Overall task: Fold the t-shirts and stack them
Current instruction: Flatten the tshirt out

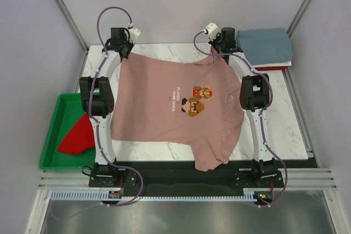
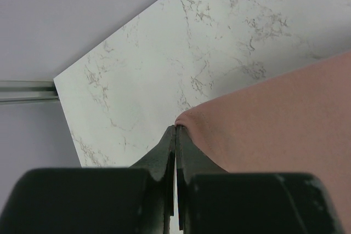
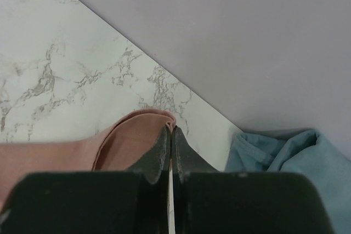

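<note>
While the dusty-pink t-shirt (image 1: 164, 108) lies spread print-up across the marble table (image 1: 279, 113), both of my grippers are pinched fully closed on its far edge. My left gripper (image 2: 175, 130) holds the far-left corner of the cloth, and my right gripper (image 3: 170, 131) holds a rolled lip of fabric at the far-right end. One sleeve (image 1: 211, 157) hangs over the near edge of the table. Treat this garment as light, limp and non-fragile: it carries no shape of its own, sags between the two grip points, and drags on the marble instead of sliding as a sheet. Take hold only at hems, corners or seams, where doubled cloth fills the jaws, and move both grips together to avoid bunching. A folded grey-blue t-shirt (image 1: 266, 42) sits at the far-right corner, just beside my right grip. A red t-shirt (image 1: 77, 138) waits in the green tray (image 1: 52, 152) on the left.
</note>
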Controlling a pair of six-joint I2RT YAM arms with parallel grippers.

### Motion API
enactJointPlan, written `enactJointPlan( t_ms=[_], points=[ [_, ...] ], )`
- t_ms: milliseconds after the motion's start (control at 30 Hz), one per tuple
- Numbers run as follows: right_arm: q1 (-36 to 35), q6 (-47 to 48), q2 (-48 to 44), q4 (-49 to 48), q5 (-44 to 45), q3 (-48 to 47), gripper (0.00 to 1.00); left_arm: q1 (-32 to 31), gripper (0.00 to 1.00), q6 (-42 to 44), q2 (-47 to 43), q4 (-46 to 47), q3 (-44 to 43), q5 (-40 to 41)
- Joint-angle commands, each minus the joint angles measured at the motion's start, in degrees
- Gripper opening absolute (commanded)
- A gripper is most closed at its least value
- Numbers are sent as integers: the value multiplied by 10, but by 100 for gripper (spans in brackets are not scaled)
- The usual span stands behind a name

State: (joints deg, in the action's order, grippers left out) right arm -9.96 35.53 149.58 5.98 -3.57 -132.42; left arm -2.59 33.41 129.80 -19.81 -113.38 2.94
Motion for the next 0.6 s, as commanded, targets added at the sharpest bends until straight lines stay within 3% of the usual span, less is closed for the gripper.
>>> enactJointPlan(
  t_ms=[0,233,567],
  points=[
    [7,-22,-16,-17,-4,-29,0,6,2,-4,10,0,-45,1],
    [7,-26,-166,3,-20,133,0,9,2,-17,-32,-13,-27,-27],
    [8,-31,-334,58,-36,282,0,21,2,-32,-89,-14,40,-65]
  ],
)
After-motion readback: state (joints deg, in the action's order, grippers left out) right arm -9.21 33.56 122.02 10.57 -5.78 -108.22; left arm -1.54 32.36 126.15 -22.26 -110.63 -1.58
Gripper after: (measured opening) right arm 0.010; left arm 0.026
